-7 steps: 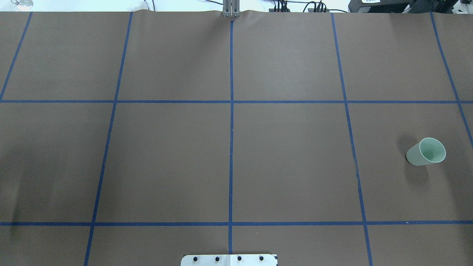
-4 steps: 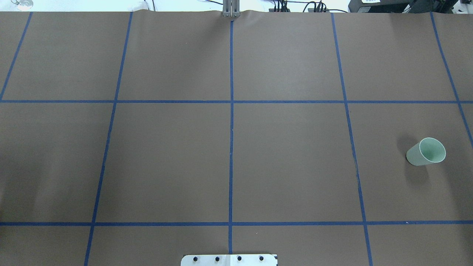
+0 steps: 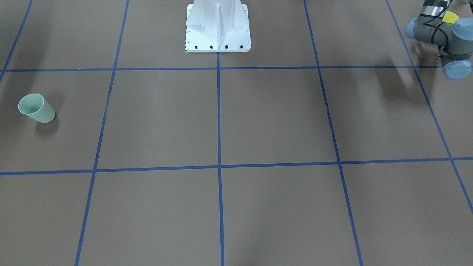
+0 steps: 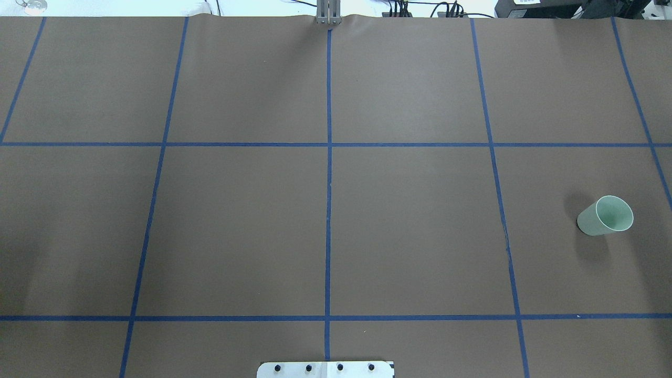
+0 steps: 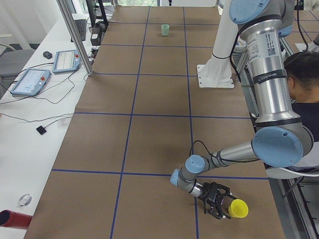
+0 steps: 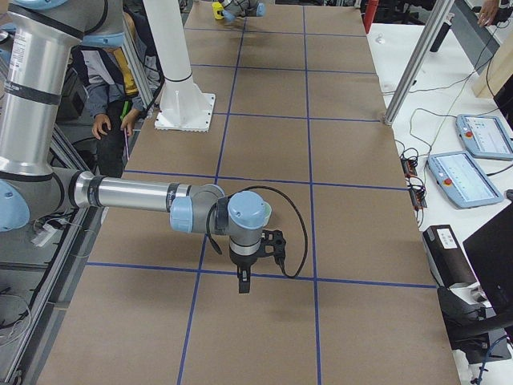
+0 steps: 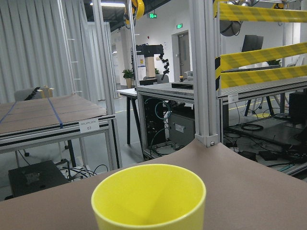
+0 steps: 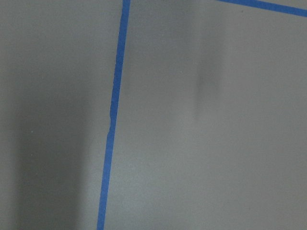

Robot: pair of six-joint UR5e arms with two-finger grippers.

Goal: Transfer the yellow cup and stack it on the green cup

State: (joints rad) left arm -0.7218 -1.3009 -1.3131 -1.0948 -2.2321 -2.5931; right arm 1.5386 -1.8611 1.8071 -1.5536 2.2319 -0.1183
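While the yellow cup [image 5: 238,208] sits right at the left gripper [image 5: 218,200], near the table's [image 4: 409,236] left end, the shadow [image 4: 21,262] at the overhead view's left edge has faded, so that arm is probably moving. The green cup [image 4: 605,216] stands upright far right, well apart. The jaws of the left gripper and right gripper [image 6: 243,282] are open.

Table [image 4: 409,231]: brown cover, flat, marked w/ blue tape grid [image 4: 328,210]. One green cup [image 4: 605,216] stands upright, mouth up, in a right-end sq., mid row, clear of the lines. White base plate [image 3: 218,40] sits at robot-side edge, centred on mid line. One yellow cup [image 5: 238,208] at left end (contact w/ surface not confirmable).
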